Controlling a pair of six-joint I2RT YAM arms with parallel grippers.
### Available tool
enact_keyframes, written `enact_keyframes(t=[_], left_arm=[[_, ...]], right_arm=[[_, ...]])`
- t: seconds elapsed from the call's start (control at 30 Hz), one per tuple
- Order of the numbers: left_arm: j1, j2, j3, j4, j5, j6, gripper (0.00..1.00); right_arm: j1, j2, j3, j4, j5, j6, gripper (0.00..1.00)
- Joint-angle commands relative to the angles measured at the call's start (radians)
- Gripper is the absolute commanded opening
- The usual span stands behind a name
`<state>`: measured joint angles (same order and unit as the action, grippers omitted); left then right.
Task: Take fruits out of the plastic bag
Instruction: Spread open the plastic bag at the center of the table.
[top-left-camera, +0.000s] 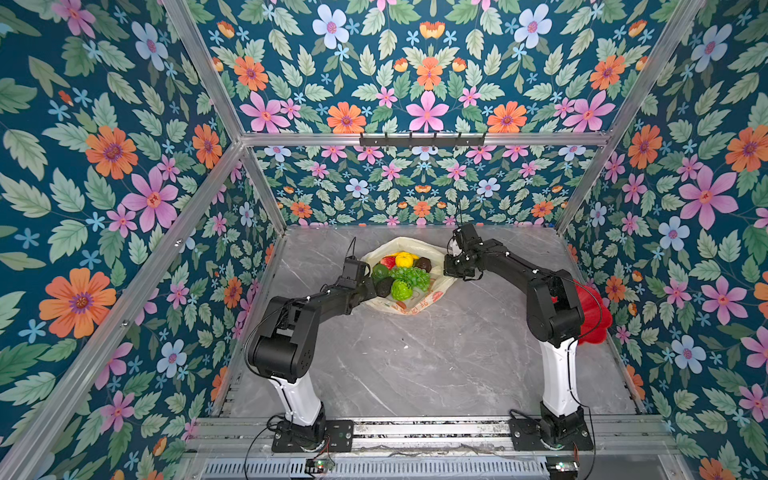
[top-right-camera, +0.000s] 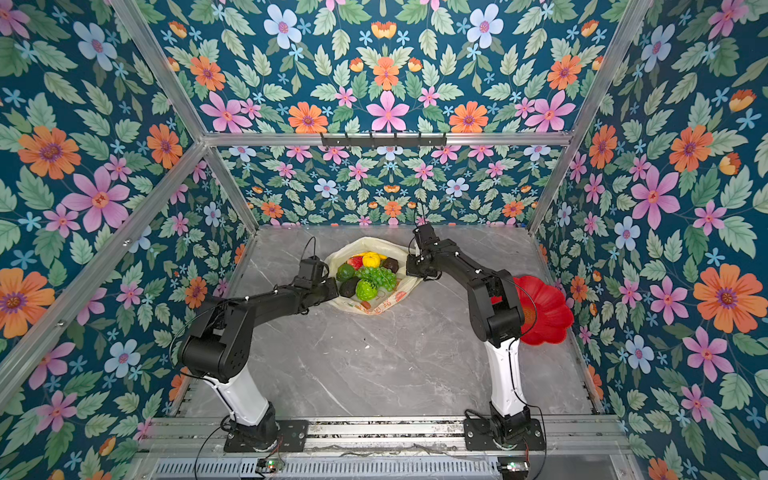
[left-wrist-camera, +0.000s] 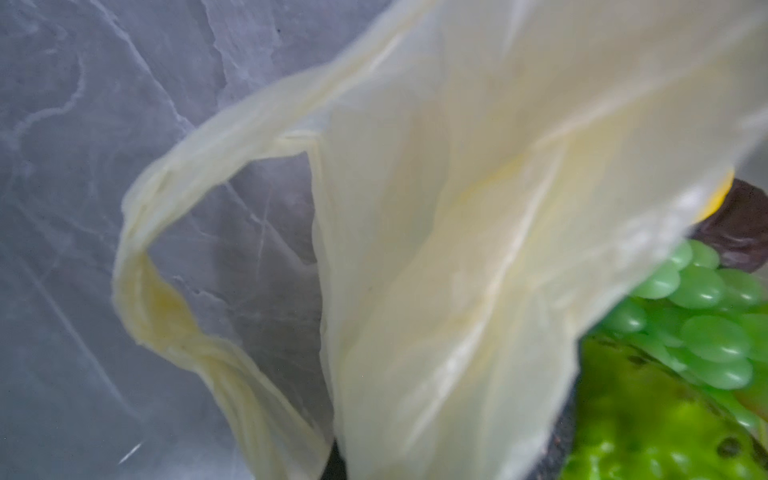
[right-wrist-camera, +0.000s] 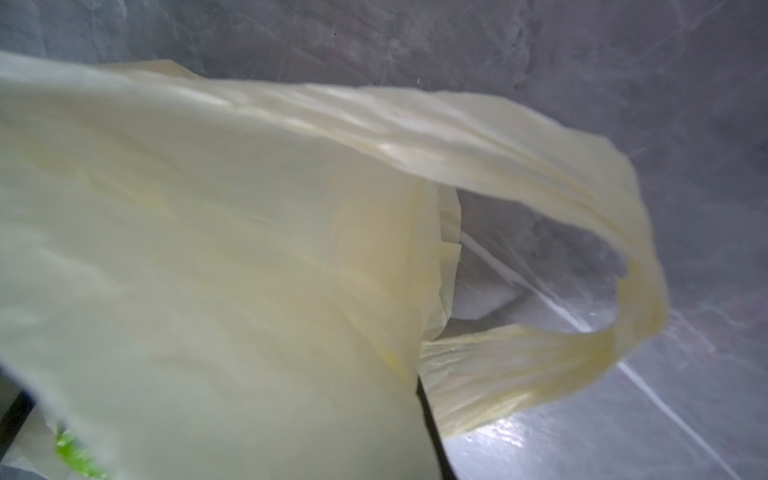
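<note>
Both top views: high, near side, facing down and back across whole bench (top-left-camera: 415, 365). Wrist views: close-up against plastic bag (left-wrist-camera: 457, 249), opposite sides; bench behind.

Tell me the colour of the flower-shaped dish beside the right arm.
The dish is red, clearest in a top view.

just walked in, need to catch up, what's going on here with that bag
Two robot arms are handling a thin pale yellow plastic bag on the grey marble table. The left fingers and right fingers are shut on opposite sides of its rim, holding the mouth open. The small toy fruits lie piled inside it; none is out yet. A red flower-shaped dish sits near the table's right edge.
</note>
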<state>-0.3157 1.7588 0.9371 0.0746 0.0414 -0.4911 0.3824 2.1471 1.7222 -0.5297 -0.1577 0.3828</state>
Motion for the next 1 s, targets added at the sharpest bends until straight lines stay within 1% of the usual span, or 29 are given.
enact_keyframes(t=[0.0, 0.3, 0.4, 0.5, 0.6, 0.7, 0.8, 0.97], left_arm=[[0.002, -0.023, -0.019, 0.004, -0.043, 0.014, 0.00], [0.075, -0.151, -0.152, 0.026, -0.111, -0.019, 0.00], [0.103, -0.189, -0.195, 0.038, -0.092, -0.024, 0.00], [0.102, -0.215, -0.221, 0.041, -0.089, -0.023, 0.00], [0.101, -0.233, -0.238, 0.053, -0.062, -0.017, 0.00], [0.092, -0.233, -0.252, 0.089, -0.011, -0.009, 0.00], [0.063, -0.221, -0.247, 0.098, -0.002, 0.001, 0.00], [0.047, -0.224, -0.252, 0.112, -0.010, 0.006, 0.00]], right_arm=[[0.008, 0.001, 0.019, 0.016, -0.018, 0.007, 0.00], [0.085, 0.117, 0.173, -0.028, -0.023, 0.002, 0.00], [0.115, 0.146, 0.225, -0.047, -0.023, 0.002, 0.00], [0.127, 0.158, 0.252, -0.055, -0.030, 0.010, 0.01], [0.126, 0.153, 0.254, -0.066, -0.032, 0.019, 0.02], [0.126, 0.120, 0.230, -0.083, 0.005, 0.018, 0.09], [0.125, 0.059, 0.170, -0.077, 0.044, 0.017, 0.22], [0.127, -0.038, 0.075, -0.062, 0.056, 0.019, 0.39]])
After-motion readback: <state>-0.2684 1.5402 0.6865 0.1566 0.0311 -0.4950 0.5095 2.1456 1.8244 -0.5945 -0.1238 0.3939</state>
